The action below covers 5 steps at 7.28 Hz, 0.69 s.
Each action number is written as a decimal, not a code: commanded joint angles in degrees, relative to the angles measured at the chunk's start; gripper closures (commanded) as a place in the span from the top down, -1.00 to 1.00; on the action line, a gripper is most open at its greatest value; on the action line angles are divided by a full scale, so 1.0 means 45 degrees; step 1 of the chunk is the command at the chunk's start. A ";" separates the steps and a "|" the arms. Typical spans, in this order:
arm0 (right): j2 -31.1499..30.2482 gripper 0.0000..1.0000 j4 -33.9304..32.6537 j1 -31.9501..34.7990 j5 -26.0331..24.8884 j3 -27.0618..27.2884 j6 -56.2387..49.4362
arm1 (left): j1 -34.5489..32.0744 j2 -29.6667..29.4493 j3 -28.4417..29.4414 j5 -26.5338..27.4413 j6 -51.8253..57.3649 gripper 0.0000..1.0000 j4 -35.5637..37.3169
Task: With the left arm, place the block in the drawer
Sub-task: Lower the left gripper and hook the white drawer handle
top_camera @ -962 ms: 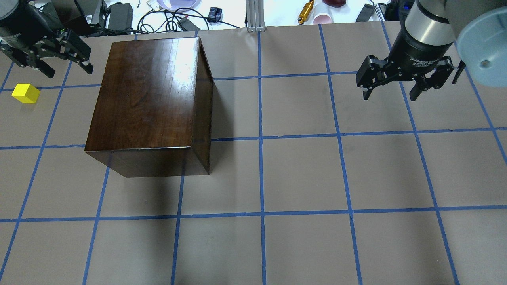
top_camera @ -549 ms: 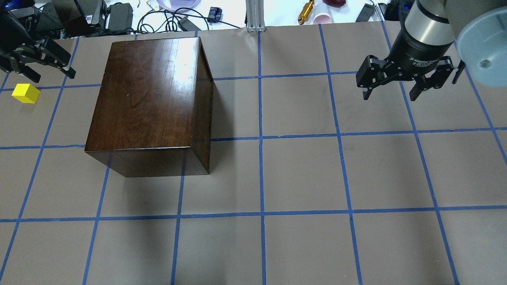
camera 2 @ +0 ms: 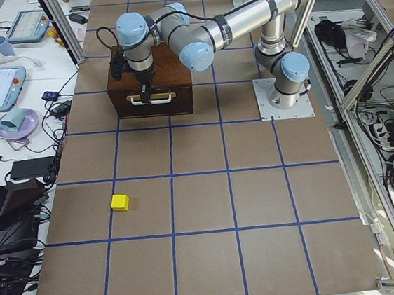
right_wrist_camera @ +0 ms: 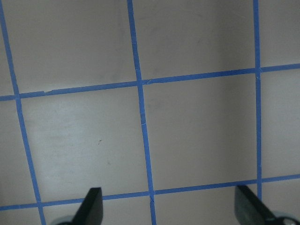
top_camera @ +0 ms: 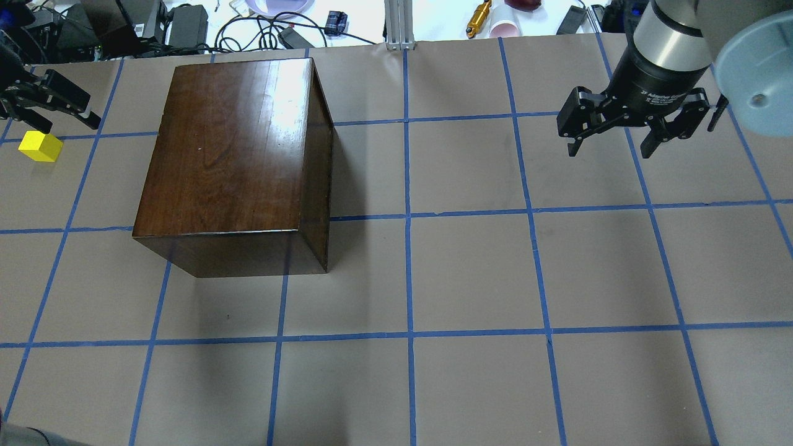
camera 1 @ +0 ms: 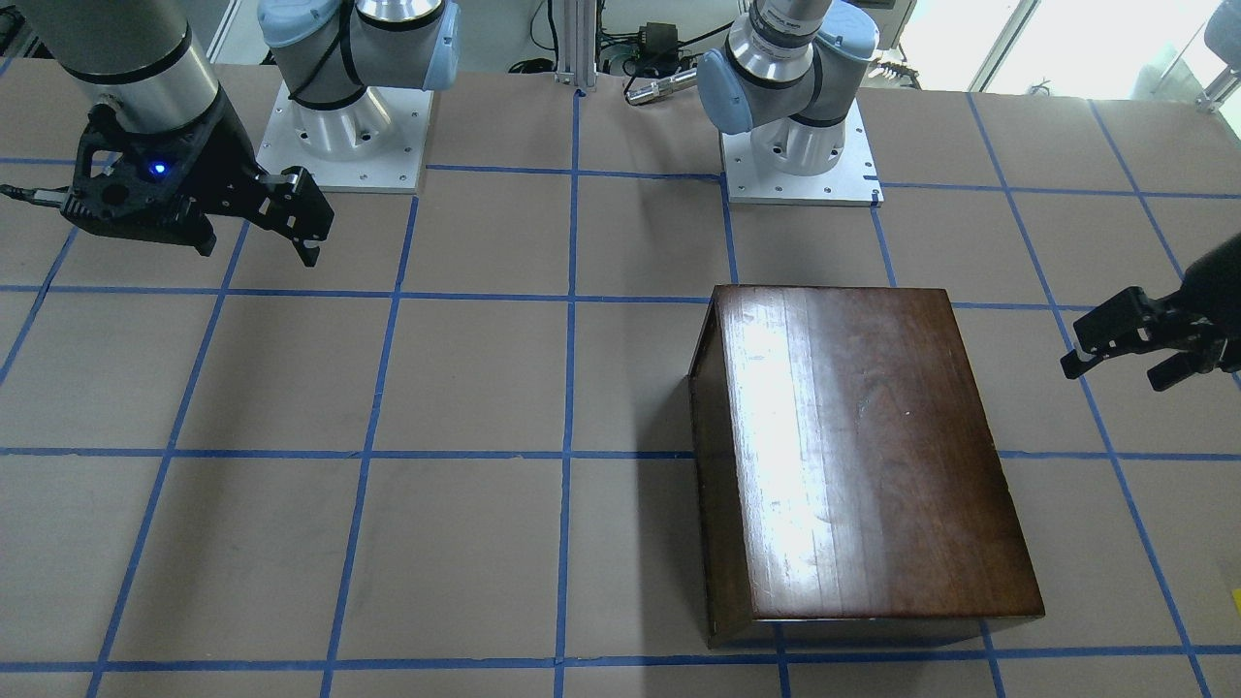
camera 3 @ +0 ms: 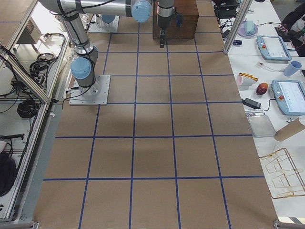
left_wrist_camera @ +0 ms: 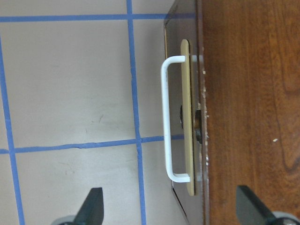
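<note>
The block (top_camera: 40, 147) sits on the table (top_camera: 471, 272), at nine o'clock from the box (top_camera: 229, 155) in the overhead view and well apart from it. Nothing touches it. The drawer (camera 2: 174, 101) is shut, its front facing that same nine o'clock side, with a thin white handle (left_wrist_camera: 169, 119) on a brass plate. The left gripper (top_camera: 73, 127) hangs above that front, jaws spread and empty. The right gripper (top_camera: 610, 152), far off at three o'clock, is likewise spread and empty.

Likely trouble: in the left wrist view one finger (left_wrist_camera: 91, 208) is over the table and the other over the box top, so a straight descent could strike the lid instead of straddling the handle. The bar is slim and could slip from the pads. Nothing braces the box, so a pull may drag the whole box rather than open the drawer.

White print on the right gripper's wrist reads "Adaptive"; the rest is too small to read.
</note>
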 commanded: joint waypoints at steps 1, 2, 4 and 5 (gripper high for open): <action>0.0000 1.00 0.0000 0.0004 0.0000 -0.0007 0.0000 | 0.0305 -0.0499 -0.0045 -0.0854 0.0385 1.00 0.0054; 0.0000 1.00 0.0000 0.0004 0.0000 -0.0007 0.0000 | 0.0345 -0.0810 -0.0085 -0.0858 0.0560 1.00 0.0151; 0.0000 1.00 0.0000 0.0004 0.0000 -0.0007 0.0000 | 0.0365 -0.1357 -0.0143 -0.0839 0.0660 1.00 0.0424; 0.0000 1.00 0.0000 0.0004 0.0000 -0.0007 0.0000 | 0.0365 -0.1612 -0.0182 -0.0897 0.0660 1.00 0.0483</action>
